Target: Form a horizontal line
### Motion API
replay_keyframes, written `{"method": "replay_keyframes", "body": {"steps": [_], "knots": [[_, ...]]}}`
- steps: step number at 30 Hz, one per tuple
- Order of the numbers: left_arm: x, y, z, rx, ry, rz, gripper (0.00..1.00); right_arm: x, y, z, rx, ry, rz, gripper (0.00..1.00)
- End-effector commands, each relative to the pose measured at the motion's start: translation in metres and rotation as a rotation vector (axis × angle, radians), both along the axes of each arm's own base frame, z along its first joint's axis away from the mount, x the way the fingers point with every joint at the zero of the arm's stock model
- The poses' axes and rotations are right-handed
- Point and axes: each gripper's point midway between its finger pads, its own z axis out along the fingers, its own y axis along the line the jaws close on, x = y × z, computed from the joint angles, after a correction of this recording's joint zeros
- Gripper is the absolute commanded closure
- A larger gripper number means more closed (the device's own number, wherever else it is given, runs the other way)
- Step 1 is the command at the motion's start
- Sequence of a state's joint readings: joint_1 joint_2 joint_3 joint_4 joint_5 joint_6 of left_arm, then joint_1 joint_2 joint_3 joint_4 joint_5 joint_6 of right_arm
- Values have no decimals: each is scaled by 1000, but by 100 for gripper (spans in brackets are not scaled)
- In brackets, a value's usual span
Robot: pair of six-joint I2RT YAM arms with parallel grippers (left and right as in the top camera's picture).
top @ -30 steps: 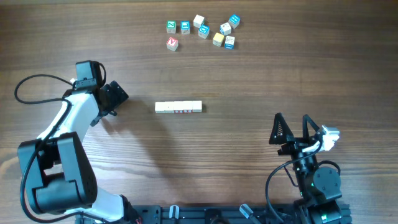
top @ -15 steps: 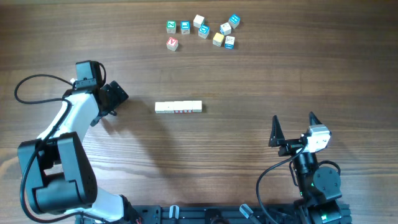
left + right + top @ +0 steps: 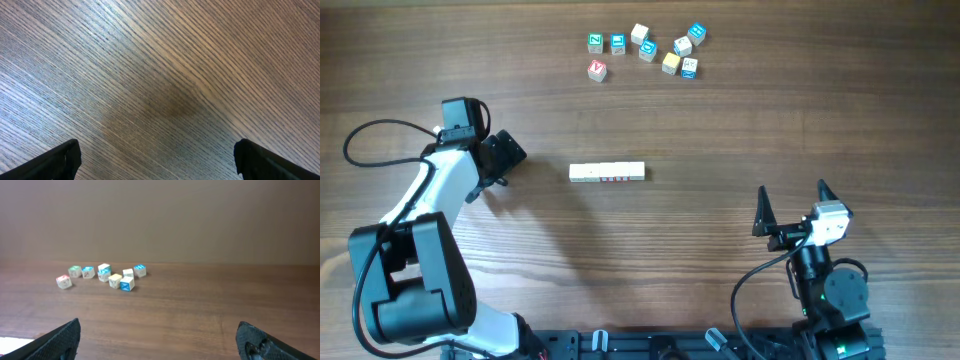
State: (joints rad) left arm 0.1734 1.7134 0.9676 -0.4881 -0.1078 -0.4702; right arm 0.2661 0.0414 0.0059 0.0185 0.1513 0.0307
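The row of blocks (image 3: 607, 172) looks complete on the counter (image 3: 740, 110); left gripper (image 3: 510, 160) and right gripper (image 3: 792, 195) both gape wide, empty, so probably only parking remains

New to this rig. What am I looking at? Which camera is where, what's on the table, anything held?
Two robot arms sit at a wooden table. One picture looks straight down from above; the other two come from a camera on each wrist, that arm's dark fingertips showing in the bottom corners. The left tool, at the left, faces bare wood. The right tool, near the front edge, looks across the table. Both are open and hold nothing. Mid-table lies a straight row of whitish cubes touching side to side. Farther back sits a loose cluster of colourful cubes, also seen by the right wrist camera.
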Motion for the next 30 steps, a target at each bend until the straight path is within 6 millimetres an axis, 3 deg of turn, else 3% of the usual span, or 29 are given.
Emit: {"method": "replay_keyframes", "body": {"steps": [1,6,11,30], "knots": [[-3,3,-3,1,7,17,0,-2,-4,9,-2,-40,-19,0],[-3,3,-3,1,7,17,0,-2,-5,9,-1,-41,-21,1],[-3,3,-3,1,7,17,0,0,-18,9,-2,-41,-76,0],[-3,3,-3,1,7,17,0,0,-18,9,-3,-40,-77,0]]}}
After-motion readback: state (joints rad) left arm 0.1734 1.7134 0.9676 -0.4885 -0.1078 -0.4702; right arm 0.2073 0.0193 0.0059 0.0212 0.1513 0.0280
